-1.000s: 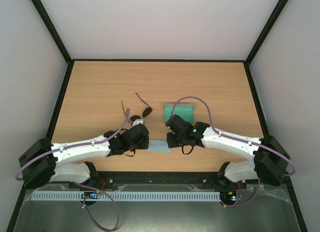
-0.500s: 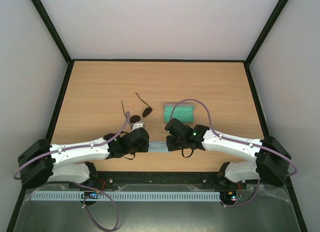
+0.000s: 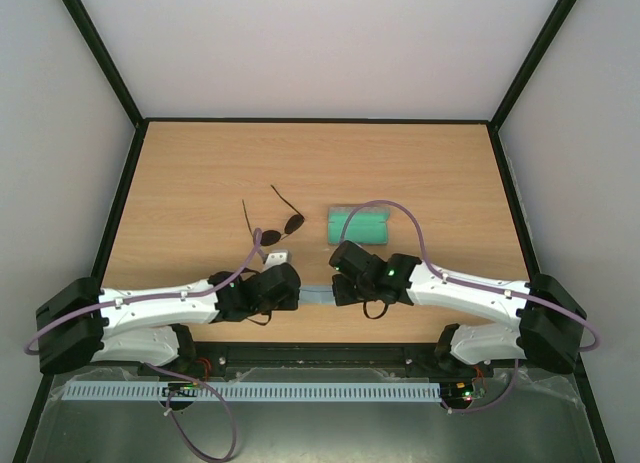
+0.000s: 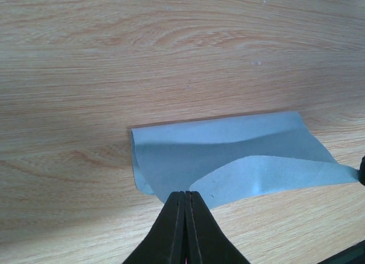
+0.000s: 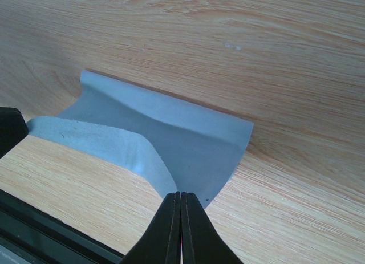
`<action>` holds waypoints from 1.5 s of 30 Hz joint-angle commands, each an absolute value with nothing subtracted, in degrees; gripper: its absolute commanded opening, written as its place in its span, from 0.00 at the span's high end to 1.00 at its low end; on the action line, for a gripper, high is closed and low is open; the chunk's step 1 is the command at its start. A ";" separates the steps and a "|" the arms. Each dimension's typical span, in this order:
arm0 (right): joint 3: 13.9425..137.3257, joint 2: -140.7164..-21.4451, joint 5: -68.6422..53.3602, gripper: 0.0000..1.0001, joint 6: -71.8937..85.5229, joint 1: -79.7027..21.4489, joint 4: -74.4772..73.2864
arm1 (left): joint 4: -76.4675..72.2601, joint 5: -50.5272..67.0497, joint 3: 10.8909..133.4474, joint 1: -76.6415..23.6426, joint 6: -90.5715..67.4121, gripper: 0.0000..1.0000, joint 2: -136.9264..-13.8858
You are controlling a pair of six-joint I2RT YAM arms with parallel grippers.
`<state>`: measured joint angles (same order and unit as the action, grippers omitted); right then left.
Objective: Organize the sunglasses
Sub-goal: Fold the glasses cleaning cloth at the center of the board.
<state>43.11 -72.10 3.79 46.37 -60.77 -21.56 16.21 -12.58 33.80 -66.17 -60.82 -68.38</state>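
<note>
The sunglasses [image 3: 278,223], two dark round lenses with thin wire arms spread out, lie on the table beyond my left gripper. A light blue cloth [image 3: 315,294] lies near the front edge between both grippers. My left gripper [image 4: 186,192] is shut on the near left corner of the cloth [image 4: 239,155]. My right gripper [image 5: 181,193] is shut on the near right corner of the cloth [image 5: 171,133]. The near edge of the cloth is lifted and curled over between them. The grey case with green inside [image 3: 360,224] lies open beyond my right gripper.
The wooden table [image 3: 200,163] has a black frame around it. Its front edge [image 5: 51,230] runs just below the cloth. A small white tag [image 3: 277,255] is fixed to the left wrist.
Both grippers have drawn back toward the front edge of the table, pulling the cloth with them. The sunglasses and the case have not moved.
</note>
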 commanded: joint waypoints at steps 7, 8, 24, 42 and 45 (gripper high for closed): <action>41.53 -71.29 5.28 0.99 48.04 -62.13 -23.13 | 18.28 -14.68 32.57 -67.32 -62.81 0.98 -66.97; 41.49 -71.35 5.27 0.99 48.14 -62.26 -23.12 | 18.38 -14.68 32.55 -67.32 -62.77 0.98 -66.93; 39.96 -71.09 5.48 0.98 49.23 -63.27 -22.37 | 17.51 -14.43 32.11 -67.42 -62.97 0.98 -67.34; 39.06 -71.71 5.39 0.99 49.13 -63.29 -21.30 | 17.84 -14.68 32.60 -67.41 -63.67 0.98 -69.25; 39.02 -71.23 5.09 0.99 49.22 -63.28 -21.10 | 18.28 -14.62 32.80 -67.65 -63.68 0.98 -68.74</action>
<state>39.62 -71.99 4.54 48.88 -62.72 -20.62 17.50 -13.54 32.60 -66.96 -63.42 -68.69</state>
